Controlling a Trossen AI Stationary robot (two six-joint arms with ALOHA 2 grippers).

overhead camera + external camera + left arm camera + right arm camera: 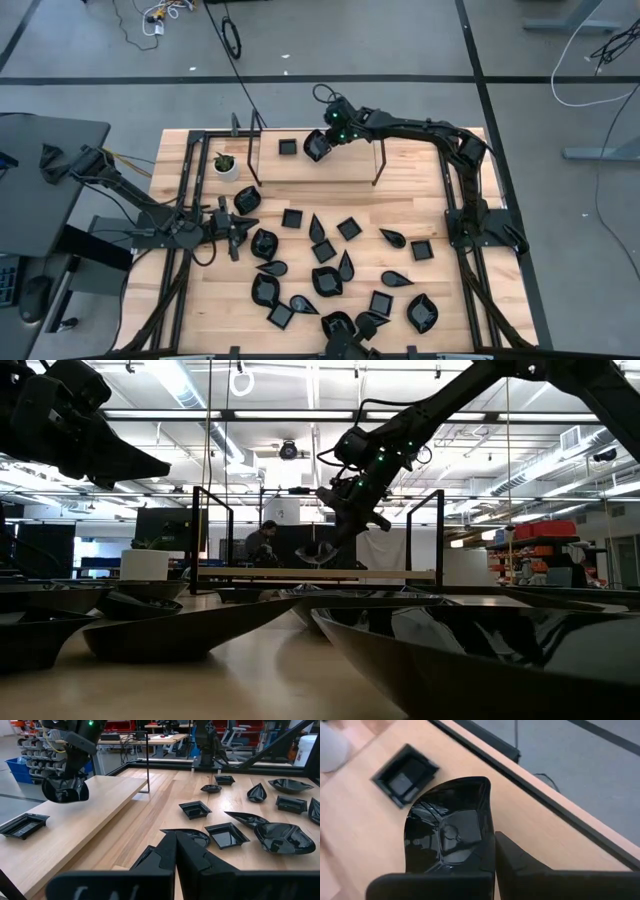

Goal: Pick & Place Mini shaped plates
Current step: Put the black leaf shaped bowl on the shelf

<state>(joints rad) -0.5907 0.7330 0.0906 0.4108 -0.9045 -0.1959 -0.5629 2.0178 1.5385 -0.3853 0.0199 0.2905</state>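
I see a pale wooden worktop (420, 170) with a raised wooden shelf (345, 168) along its far edge. On the shelf lies 1 square black dish (288, 147). A white pot with a green plant (226, 165) stands near the far-left corner. Many mini shaped plates (330, 262) lie scattered over the middle and near edge.

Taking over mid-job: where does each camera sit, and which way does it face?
High: overhead, straight down; both arms, raised shelf.
Low: table height, level across; right gripper above shelf.
Left wrist: past the shut left gripper toward scattered plates.
Right wrist: down onto shelf, right gripper shut on held plate.
Shared: held plate, square plate.
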